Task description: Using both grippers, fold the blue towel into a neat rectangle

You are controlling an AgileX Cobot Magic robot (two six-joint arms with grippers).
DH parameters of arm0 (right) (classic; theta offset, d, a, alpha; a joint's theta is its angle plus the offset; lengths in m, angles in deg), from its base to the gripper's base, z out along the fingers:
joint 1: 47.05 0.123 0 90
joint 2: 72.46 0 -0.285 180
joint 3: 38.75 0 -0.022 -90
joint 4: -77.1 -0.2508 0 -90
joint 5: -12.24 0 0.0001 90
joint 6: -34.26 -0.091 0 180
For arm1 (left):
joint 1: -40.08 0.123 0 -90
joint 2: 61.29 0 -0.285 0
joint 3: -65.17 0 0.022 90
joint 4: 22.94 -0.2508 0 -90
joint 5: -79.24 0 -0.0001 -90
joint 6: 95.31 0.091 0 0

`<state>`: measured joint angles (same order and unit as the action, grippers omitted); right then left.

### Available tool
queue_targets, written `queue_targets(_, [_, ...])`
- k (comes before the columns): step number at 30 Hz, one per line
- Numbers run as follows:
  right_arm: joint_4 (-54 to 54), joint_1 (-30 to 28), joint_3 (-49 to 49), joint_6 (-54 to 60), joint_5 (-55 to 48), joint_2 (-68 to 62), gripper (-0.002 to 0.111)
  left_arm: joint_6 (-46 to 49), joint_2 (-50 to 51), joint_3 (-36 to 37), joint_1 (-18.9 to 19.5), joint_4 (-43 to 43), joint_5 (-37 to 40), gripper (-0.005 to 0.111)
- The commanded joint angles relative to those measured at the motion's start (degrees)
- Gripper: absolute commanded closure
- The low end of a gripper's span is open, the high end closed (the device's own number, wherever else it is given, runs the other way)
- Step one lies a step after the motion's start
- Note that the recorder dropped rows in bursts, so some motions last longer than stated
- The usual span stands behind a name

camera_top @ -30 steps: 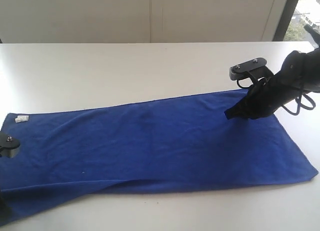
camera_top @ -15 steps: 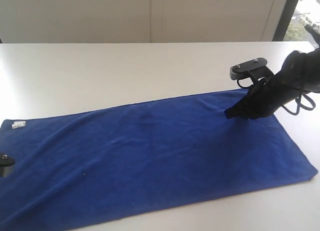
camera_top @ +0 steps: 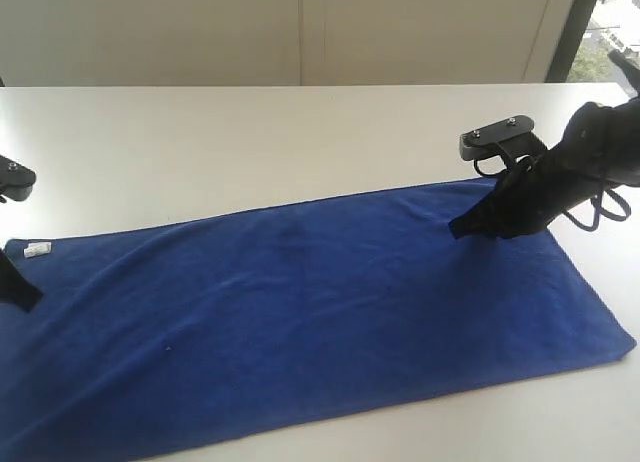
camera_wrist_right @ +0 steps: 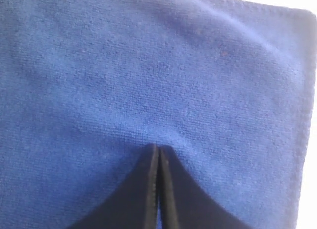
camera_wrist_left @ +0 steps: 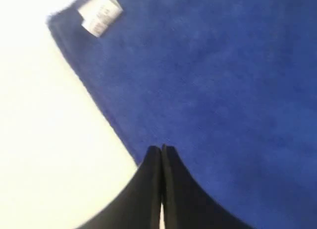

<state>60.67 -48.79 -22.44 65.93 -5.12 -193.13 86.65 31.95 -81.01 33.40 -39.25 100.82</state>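
Royal-blue fuzzy rectangular towel (camera_top: 320, 312) lies spread flat, one layer, on the white surface (camera_top: 250, 132). In the exterior view its long axis runs from 8 o'clock to 3 o'clock. No fold made yet. The small white label tag (camera_top: 37, 249) sits at the towel's far-left corner, about 9 o'clock.

The left black tapered gripper (camera_top: 20, 294) is at 9 o'clock, at the frame edge, with its tip over the short left hem near the label corner. Its fingers (camera_wrist_left: 151, 169) are pressed together with nothing between them. They are above the cloth, not touching it.

The right black tapered gripper (camera_top: 460, 227) is at 2 o'clock, reaching in from the right edge, tip down on the towel inside the hem near the far-right corner. Its fingers (camera_wrist_right: 148, 169) are closed tight with no cloth pinched, and the pile dimples slightly at the tips. The grey camera block (camera_top: 497, 135) and black cables (camera_top: 600, 207) ride on that arm.

The near-right corner lies flat at 4 o'clock. The near-left end runs off frame at 7 o'clock.
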Motion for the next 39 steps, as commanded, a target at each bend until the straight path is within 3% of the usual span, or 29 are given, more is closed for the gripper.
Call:
queue_targets(1, [1.06, 0.07, 1.0, 0.56, 1.98, 1.65, 0.108, -5.87, 5.82, -2.52, 0.84, -6.87, -1.44, 0.107])
queue_targets(6, [1.06, 0.07, 0.45, 0.45, 4.8, 2.93, 0.108, -6.35, 13.39, -5.35, 3.39, -6.87, -5.6, 0.107])
queue_targets(14, [1.06, -0.05, -3.37, -0.41, 7.82, 1.91, 0.108, -6.47, 20.03, -9.07, 3.65, -6.87, -8.67, 0.107])
queue_targets(26, [1.06, -0.05, -11.89, -0.91, 4.08, -7.6, 0.108, -6.47, 24.76, -14.68, 3.65, -6.87, -5.64, 0.107])
queue_targets(39, [1.45, -3.04, -12.61, -3.47, 2.65, -10.94, 0.108, -6.2, 27.25, -16.81, 3.65, -7.13, -0.52, 0.107])
